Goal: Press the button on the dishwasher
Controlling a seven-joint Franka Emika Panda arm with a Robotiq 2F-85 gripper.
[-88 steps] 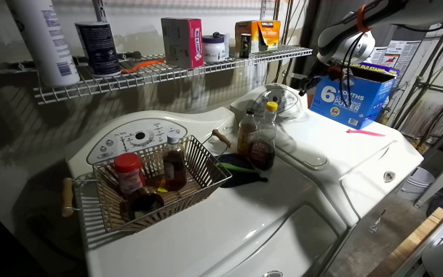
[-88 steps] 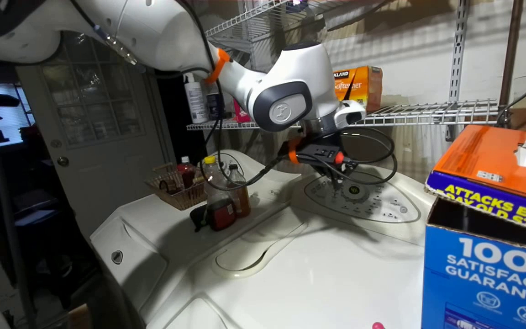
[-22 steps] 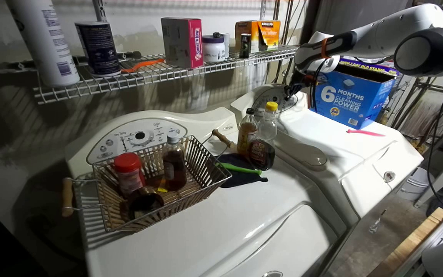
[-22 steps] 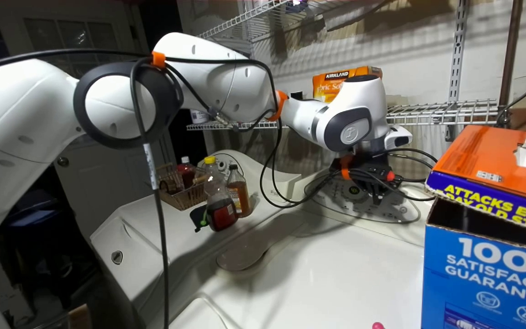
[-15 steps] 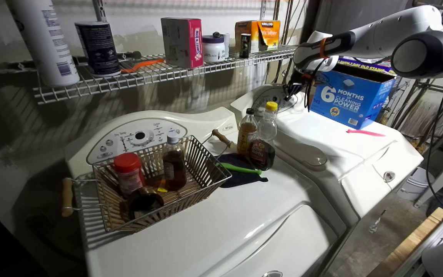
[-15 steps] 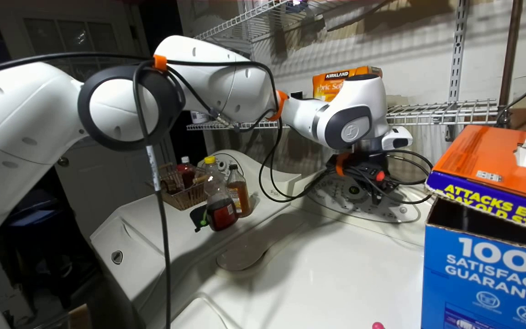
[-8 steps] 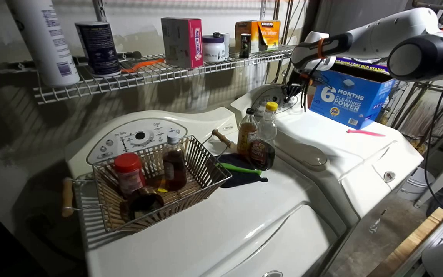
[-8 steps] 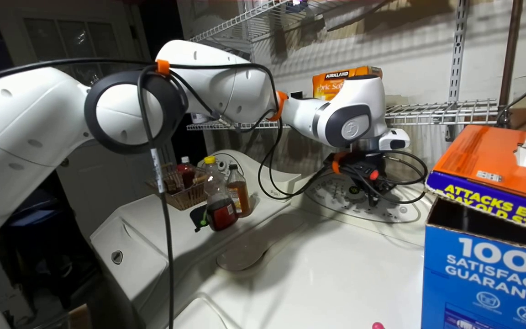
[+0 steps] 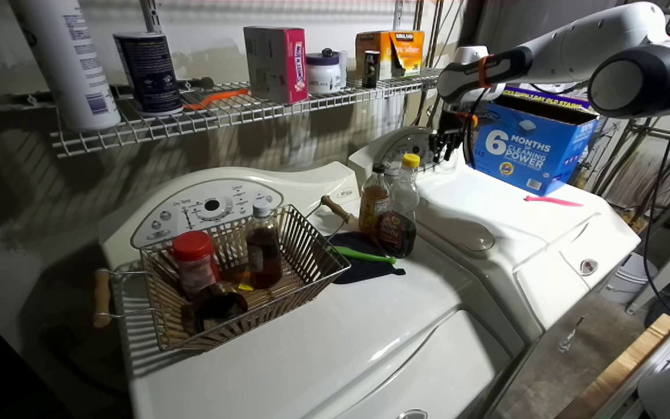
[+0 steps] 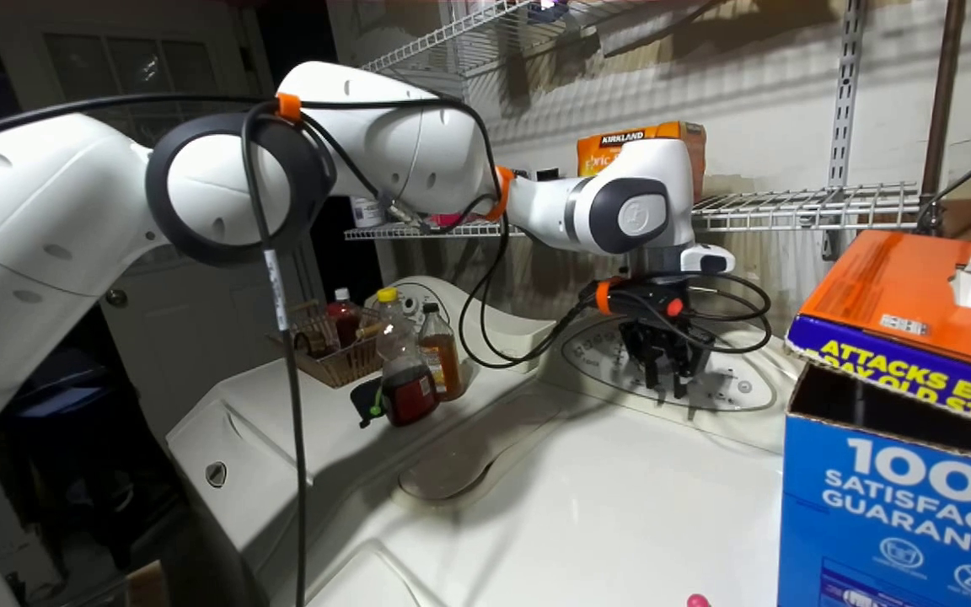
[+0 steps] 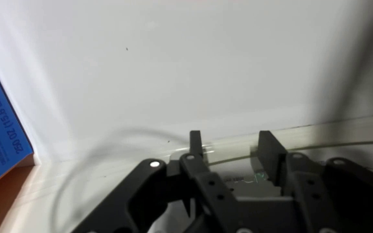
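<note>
We hold nothing in the gripper (image 11: 231, 144): its fingers (image 11: 272, 158) stand parted, with the washer (image 10: 612, 489) spreading below them and its control panel (image 10: 595, 356) just behind. We cannot tell whether they touch it, nor which button is meant. So spread, they might straddle a button or press two; the panel slopes, so a downward push could skid off. Swinging sideways too freely, we could bump the blue box (image 10: 890, 506), off to one side of the fingers. Half a second ago, in an exterior view, the fingertips (image 10: 651, 384) nearly overlapped; now they show as two, lower in that view.
</note>
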